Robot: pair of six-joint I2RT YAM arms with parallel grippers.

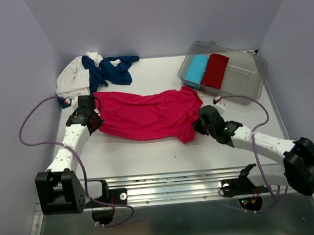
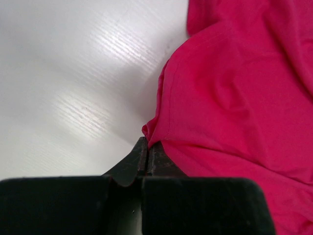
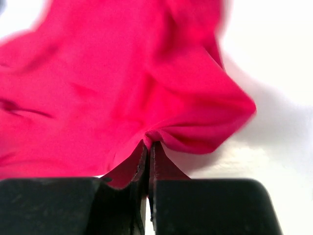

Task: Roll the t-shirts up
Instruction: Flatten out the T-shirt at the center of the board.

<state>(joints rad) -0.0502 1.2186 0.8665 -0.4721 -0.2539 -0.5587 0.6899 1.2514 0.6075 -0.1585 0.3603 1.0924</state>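
A pink-red t-shirt (image 1: 146, 115) lies spread, rumpled and unrolled, across the middle of the white desk (image 1: 149, 153), its long side running from 9 o'clock to 3 o'clock in the top view. The left end effector (image 1: 92, 121) sits at the shirt's 9 o'clock edge. In the left wrist view its two fingers meet on a small pinch of hem, so the left end effector (image 2: 146, 152) is clamped on the pink-red t-shirt (image 2: 234, 98), whose cloth fans out toward 1 o'clock over bare desk. The right end effector (image 1: 199, 126) is at the shirt's 4 o'clock corner. In its own wrist view the fingers are pressed together with a fold of fabric caught between them, so the right end effector (image 3: 148, 149) is likewise clamped on the pink-red t-shirt (image 3: 98, 88), which bunches up just beyond the tips. At 11 o'clock on the desk, just beyond the pink-red shirt, a navy t-shirt (image 1: 112, 70) lies crumpled against a cream-white t-shirt (image 1: 71, 78), the navy one on the 3 o'clock side of the heap. At 1 o'clock stands a clear bin (image 1: 251, 80) holding a light-blue roll (image 1: 198, 68) and, touching it on its 3 o'clock side, a darker red roll (image 1: 215, 71).
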